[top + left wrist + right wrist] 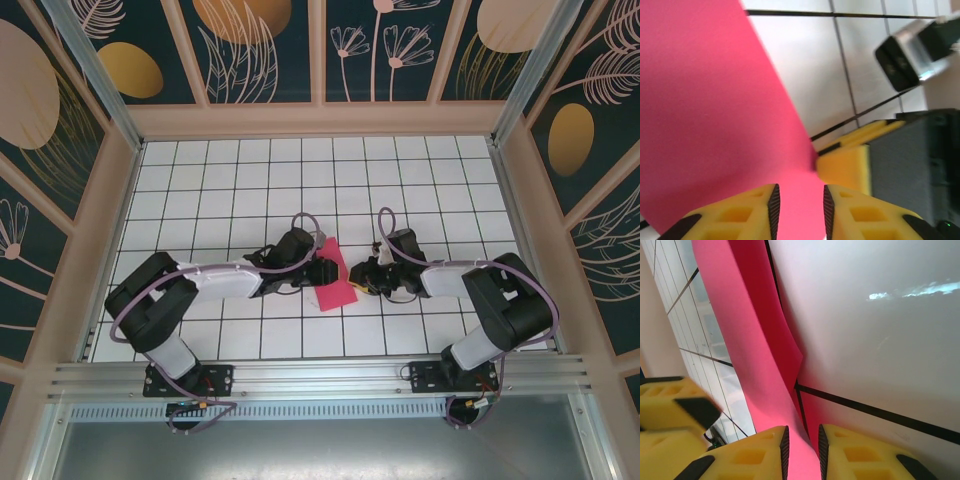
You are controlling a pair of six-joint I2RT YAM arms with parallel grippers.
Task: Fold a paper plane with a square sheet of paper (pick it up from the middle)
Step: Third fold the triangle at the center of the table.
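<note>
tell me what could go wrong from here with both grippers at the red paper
1. The left gripper has its jaws apart around the square sheet of paper, so the part-folded sheet could slip or spring open.
2. The right gripper straddles a raised part of it, close beside the left one. The two could bump, or tear the thin paper if they pull opposite ways.

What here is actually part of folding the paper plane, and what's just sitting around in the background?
Part of the job:
- paper, partly folded
- left gripper, at the paper
- right gripper, at the paper

Just background:
- tiled table
- patterned walls
- metal rail
</note>
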